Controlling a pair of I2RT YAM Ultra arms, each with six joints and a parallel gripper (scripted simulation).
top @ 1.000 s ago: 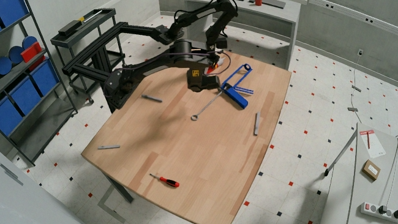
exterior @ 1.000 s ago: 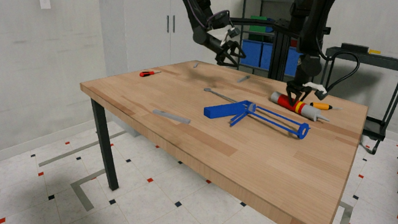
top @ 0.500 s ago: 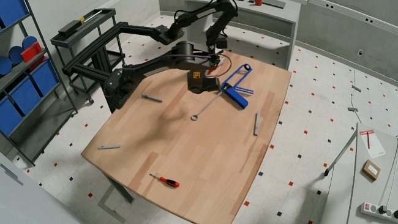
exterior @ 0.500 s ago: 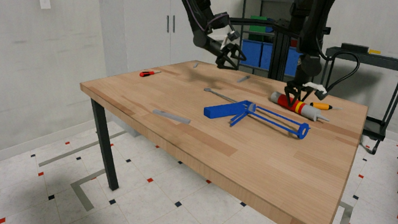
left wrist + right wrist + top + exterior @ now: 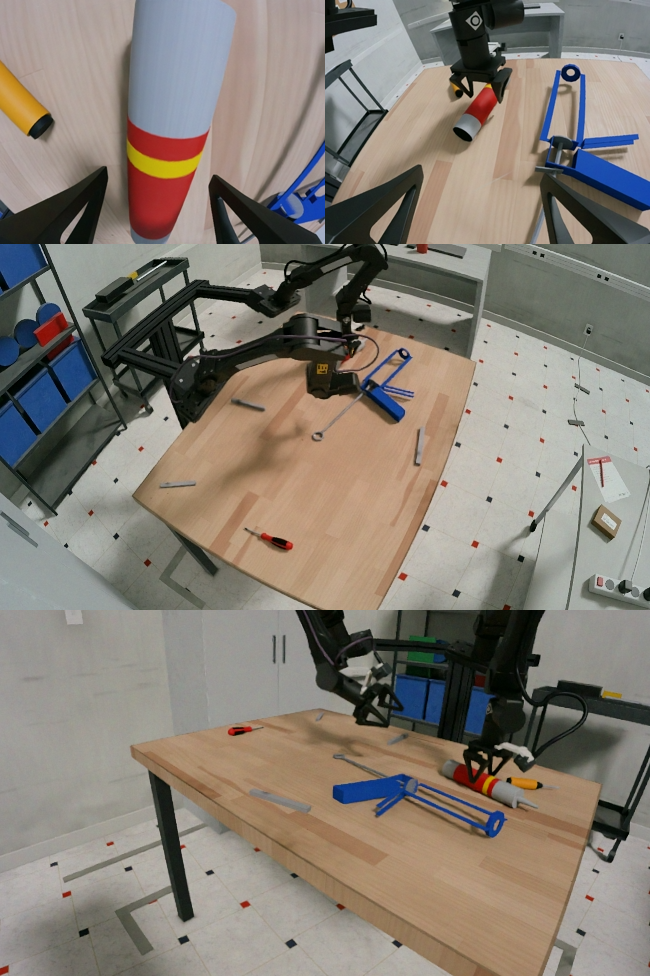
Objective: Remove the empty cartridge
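Cartridge: one, out of gun, on table; we see it [image 5: 486,784] [image 5: 170,105] [image 5: 480,107] between left fingers, untouched.
Left gripper [image 5: 484,772] [image 5: 158,173] [image 5: 485,98]: released.
Gun [image 5: 385,399] [image 5: 370,789] [image 5: 611,178]: on table [image 5: 320,504] [image 5: 280,755] [image 5: 471,178], beside cartridge.
Right gripper [image 5: 395,717] [image 5: 481,172]: open, above table.

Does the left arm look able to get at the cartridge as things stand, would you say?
Probably yes: the left claw is open, its fingers on either side of the cartridge, and nothing seems to stand between them.
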